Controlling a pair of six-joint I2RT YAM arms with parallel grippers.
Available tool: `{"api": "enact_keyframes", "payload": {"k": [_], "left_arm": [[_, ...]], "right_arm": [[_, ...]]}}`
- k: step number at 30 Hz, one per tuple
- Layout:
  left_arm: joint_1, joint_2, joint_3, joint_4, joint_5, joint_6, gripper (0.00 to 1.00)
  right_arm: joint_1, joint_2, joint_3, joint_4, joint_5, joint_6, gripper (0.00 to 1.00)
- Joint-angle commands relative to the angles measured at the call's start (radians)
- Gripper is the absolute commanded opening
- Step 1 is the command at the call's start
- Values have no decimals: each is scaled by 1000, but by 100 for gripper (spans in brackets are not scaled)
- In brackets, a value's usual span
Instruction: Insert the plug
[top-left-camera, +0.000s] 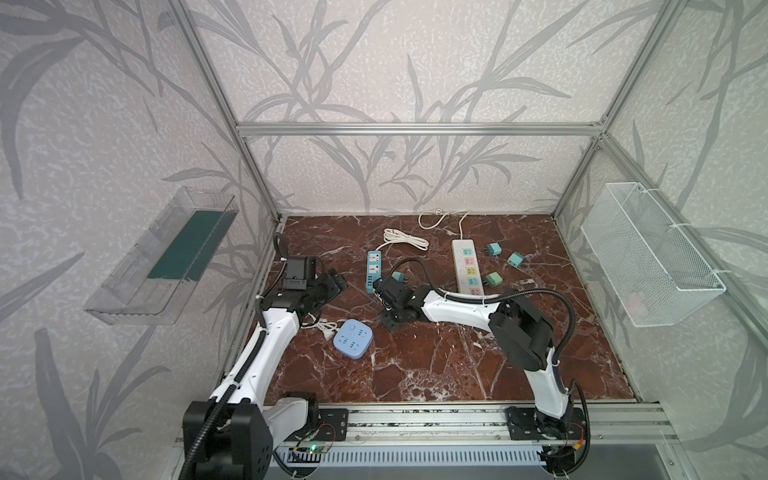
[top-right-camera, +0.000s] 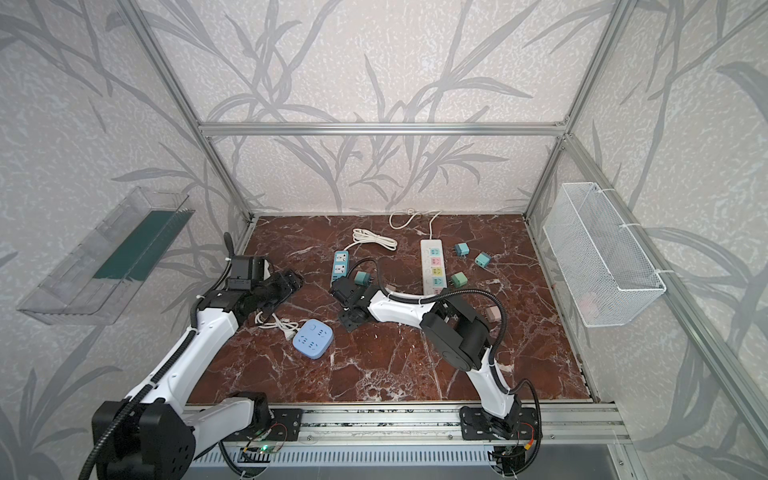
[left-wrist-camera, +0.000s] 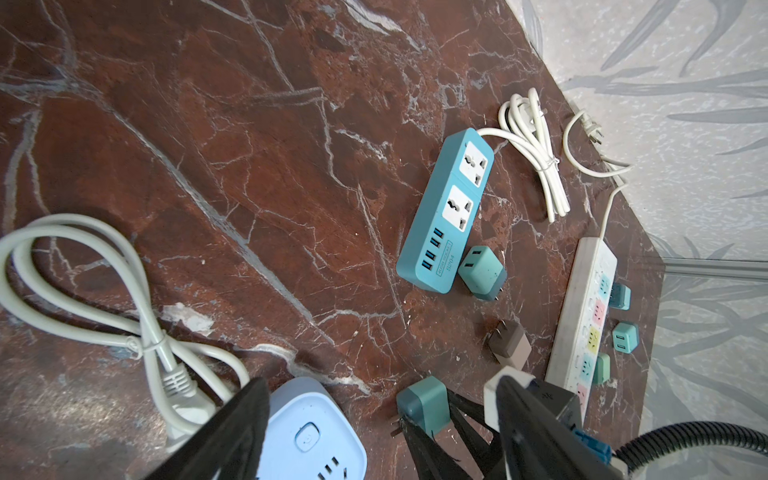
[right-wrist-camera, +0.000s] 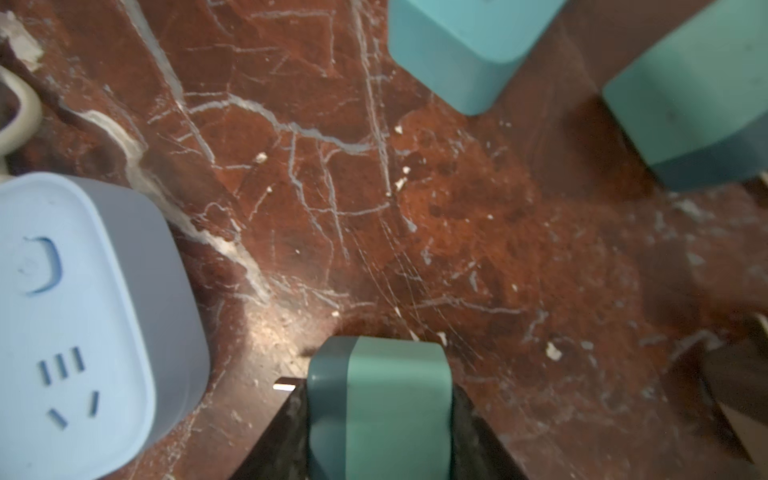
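- Nearest the arm bases, on the red marble bench (top-left-camera: 415, 365): pale blue cube socket (top-left-camera: 353, 343), outlets up, grey cord (left-wrist-camera: 178, 382) looped just beside it.
- Just beyond, right gripper (right-wrist-camera: 378, 388) reaching in to the middle, jaws clamped on the two-tone teal plug (right-wrist-camera: 395, 399), one against each side; prong (right-wrist-camera: 284, 386) sticking out sideways toward the cube socket.
- Plug down at bench level, between cube socket and blue power strip (top-left-camera: 373, 270), near both, touching neither; perhaps resting on the marble, perhaps just clear of it, hard to tell from the blurred wrist view.
- Off to the left, left gripper (top-left-camera: 336, 283) above the bench, jaws wide apart, nothing between them.
- Farther back, blue power strip lying flat, two sockets and a row of USB ports facing up; spare teal plug (top-left-camera: 398, 275) on its side just beside the near end; brown plug (left-wrist-camera: 509, 343) a little apart, toward the white power strip (top-left-camera: 467, 266).
- Right of that, white power strip with coloured outlets, three loose teal plugs (top-left-camera: 493, 249) (top-left-camera: 515, 260) (top-left-camera: 493, 279) along its right side.
- At the back wall, bundled white cord (top-left-camera: 405, 239) from the blue strip and the white strip's own cord (top-left-camera: 432, 220), curled.
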Motion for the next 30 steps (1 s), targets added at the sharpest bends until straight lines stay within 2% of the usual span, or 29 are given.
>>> {"api": "enact_keyframes", "payload": {"k": [1, 4, 6, 10, 14, 17, 20, 23, 26, 30], "left_arm": [[-2, 6, -6, 19, 48, 23, 84], [-56, 19, -8, 30, 45, 33, 84], [-112, 37, 8, 12, 11, 52, 83], [-173, 62, 45, -14, -25, 77, 83], [-239, 121, 128, -69, -48, 174, 80], [-340, 187, 188, -118, -144, 239, 78], [-458, 250, 226, -133, -240, 327, 75], [-576, 325, 260, -126, -322, 440, 73], [-625, 451, 354, -181, -319, 488, 73], [-667, 653, 530, -357, -306, 530, 75]], "right_arm": [[-17, -71, -61, -57, 55, 62, 45], [-47, -122, -126, -51, -4, 123, 55], [-67, -162, -167, -25, -65, 150, 68], [-90, -251, -225, -7, -113, 133, 78], [-129, -369, -274, -36, -121, 106, 78], [-172, -488, -330, -61, -90, 97, 76], [-217, -604, -406, -82, 14, 127, 74], [-276, -728, -500, -71, 28, 140, 74], [-329, -823, -561, -73, 4, 125, 74], [-368, -898, -607, -87, -3, 104, 79]]}}
